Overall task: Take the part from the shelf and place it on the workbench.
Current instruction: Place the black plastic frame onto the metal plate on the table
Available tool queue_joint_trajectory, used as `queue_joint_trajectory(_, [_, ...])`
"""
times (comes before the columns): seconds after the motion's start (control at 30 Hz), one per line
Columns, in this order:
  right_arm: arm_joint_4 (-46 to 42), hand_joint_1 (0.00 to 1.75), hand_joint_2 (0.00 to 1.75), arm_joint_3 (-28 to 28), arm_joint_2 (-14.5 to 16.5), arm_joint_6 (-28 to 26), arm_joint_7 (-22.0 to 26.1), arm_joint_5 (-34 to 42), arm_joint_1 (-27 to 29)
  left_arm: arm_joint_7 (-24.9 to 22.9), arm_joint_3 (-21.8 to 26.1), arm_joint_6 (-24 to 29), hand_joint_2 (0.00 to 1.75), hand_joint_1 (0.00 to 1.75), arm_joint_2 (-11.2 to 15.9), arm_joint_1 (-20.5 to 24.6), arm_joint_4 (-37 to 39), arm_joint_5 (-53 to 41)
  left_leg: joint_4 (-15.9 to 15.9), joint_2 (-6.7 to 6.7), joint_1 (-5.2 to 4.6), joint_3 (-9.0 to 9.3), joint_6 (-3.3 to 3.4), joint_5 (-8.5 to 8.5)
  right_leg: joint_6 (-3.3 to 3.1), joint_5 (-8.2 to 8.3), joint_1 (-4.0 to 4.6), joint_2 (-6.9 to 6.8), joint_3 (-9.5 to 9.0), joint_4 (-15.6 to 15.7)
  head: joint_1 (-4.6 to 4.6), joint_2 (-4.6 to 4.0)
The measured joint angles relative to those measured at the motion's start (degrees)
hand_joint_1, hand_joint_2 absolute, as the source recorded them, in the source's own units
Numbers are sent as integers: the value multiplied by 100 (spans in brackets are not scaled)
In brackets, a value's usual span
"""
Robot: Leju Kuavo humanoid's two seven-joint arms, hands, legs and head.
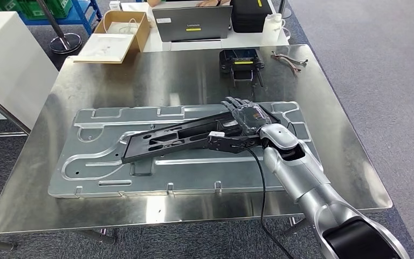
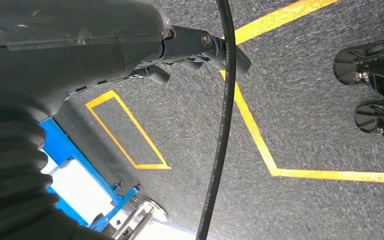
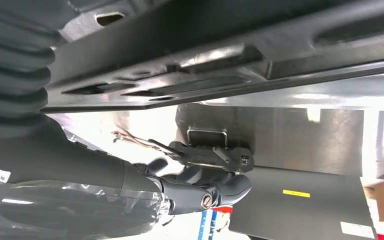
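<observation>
The right robot hand [image 1: 245,117] grasped the black part [image 1: 180,139] at its end nearer the table's right edge, its fingers wrapped over the top of it. The long, flat part lay slanted across a large stamped metal panel [image 1: 102,162] that rested in the middle of the steel table [image 1: 140,81], its free end reaching towards the table's left edge. Whether the part touched the panel or was held just above it could not be told.

In the right wrist view the part [image 3: 230,55] ran close past the camera.

The left robot hand [image 2: 190,47] hung over grey carpet marked with yellow lines, its fingers open and holding nothing.

At the table's far edge sat a black controller [image 1: 241,59] and, nearer the far right corner, a pair of pliers [image 1: 289,59]. Beyond the far edge stood a laptop [image 1: 192,23] and an open cardboard box [image 1: 116,35].
</observation>
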State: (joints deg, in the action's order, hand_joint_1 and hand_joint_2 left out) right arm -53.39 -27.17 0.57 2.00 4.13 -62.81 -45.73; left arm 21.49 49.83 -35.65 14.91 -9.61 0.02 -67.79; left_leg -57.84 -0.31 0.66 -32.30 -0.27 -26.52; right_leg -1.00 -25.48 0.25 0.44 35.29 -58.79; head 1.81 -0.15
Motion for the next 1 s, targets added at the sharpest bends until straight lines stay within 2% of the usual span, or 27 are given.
queue_joint_trajectory(0.23, [50, 0, 0, 0, 33, -15, 81, -66, -26, -4, 0, 2, 0, 0, 0, 0, 0, 5, -19, -1, -13, -4, 1, -7, 9, 6, -19, -3, -11, 4, 0, 0])
queue_joint_trajectory(0.37, [-228, 0, 0, -7, 150, 40, 273, 1, 7, -1, 0, 10, 0, 0, 0, 0, 0, 7, -45, 0, -29, -10, 24, -23, 26, 10, -36, -2, -13, 5, 0, 0])
queue_joint_trajectory(0.5, [-964, 0, 0, -129, 283, 310, 311, 260, 46, 32, 0, 25, 0, 0, -1, -6, 0, 5, -66, -1, -53, -19, 63, -33, 73, 18, -57, -2, -19, 16, 0, 0])
queue_joint_trajectory(0.57, [-1262, 0, 0, -198, 328, 392, 298, 351, 40, 51, 0, 28, 0, 0, -2, -7, 0, 2, -18, 11, -37, 4, 106, 9, 114, 2, -58, 0, -32, 6, 0, 0])
queue_joint_trajectory(0.6, [-1369, 0, 0, -220, 340, 409, 295, 377, 35, 58, 0, 28, 0, 0, -5, -6, 0, 1, 21, 21, -20, 22, 131, 43, 137, -78, -54, -1, -9, -76, -1, 0])
queue_joint_trajectory(0.63, [-1472, 0, 0, -242, 348, 425, 289, 399, 33, 64, 0, 28, 0, 0, -10, -6, 0, -1, 57, 31, -2, 35, 154, 78, 156, -235, -53, -4, 65, -277, -1, 0])
queue_joint_trajectory(0.7, [-1660, 0, 0, -296, 349, 454, 278, 443, 33, 71, 0, 28, 0, 0, -21, -11, 0, -5, 77, 39, 7, 30, 176, 110, 182, -654, -59, -10, 335, -946, -1, 0])
queue_joint_trajectory(0.73, [-1744, 0, 0, -329, 348, 469, 273, 461, 34, 72, 0, 27, 0, 0, -25, -14, 0, -8, 71, 40, 5, 19, 179, 112, 187, -799, -62, -11, 461, -1266, -1, 0])
queue_joint_trajectory(0.77, [-1815, 0, 0, -362, 348, 482, 272, 475, 35, 73, 0, 26, 0, 0, -28, -16, 0, -10, 62, 42, 4, 11, 179, 113, 189, -832, -64, -12, 514, -1435, -1, 0])
queue_joint_trajectory(0.8, [-1874, 0, 0, -390, 349, 492, 271, 486, 33, 75, 0, 24, 0, 0, -30, -15, 0, -12, 50, 42, 3, 3, 178, 113, 186, -755, -66, -13, 471, -1406, -2, 0])
queue_joint_trajectory(0.83, [-1931, 0, 0, -411, 351, 498, 271, 495, 27, 77, 0, 21, 0, 0, -30, -14, 0, -12, 34, 41, 3, -3, 173, 110, 173, -593, -67, -14, 327, -1174, -1, 0])
queue_joint_trajectory(0.9, [-2035, 0, 0, -437, 357, 501, 271, 507, -4, 80, 0, 13, 0, 0, -32, -13, 0, -12, -10, 35, -2, -28, 147, 99, 125, -288, -53, -14, -86, -446, -1, 0])
queue_joint_trajectory(0.93, [-2079, 0, 0, -445, 364, 501, 271, 511, -21, 82, 0, 7, 0, 0, -33, -13, 0, -13, -25, 31, -7, -41, 122, 100, 96, -204, -36, -14, -227, -181, -1, 0])
queue_joint_trajectory(1.0, [-2142, 0, 0, -462, 378, 503, 271, 518, -48, 85, 0, -4, 0, 0, -35, -15, 0, -17, -33, 24, -12, -67, 54, 124, 44, -177, -3, -13, -295, -6, 0, 0])
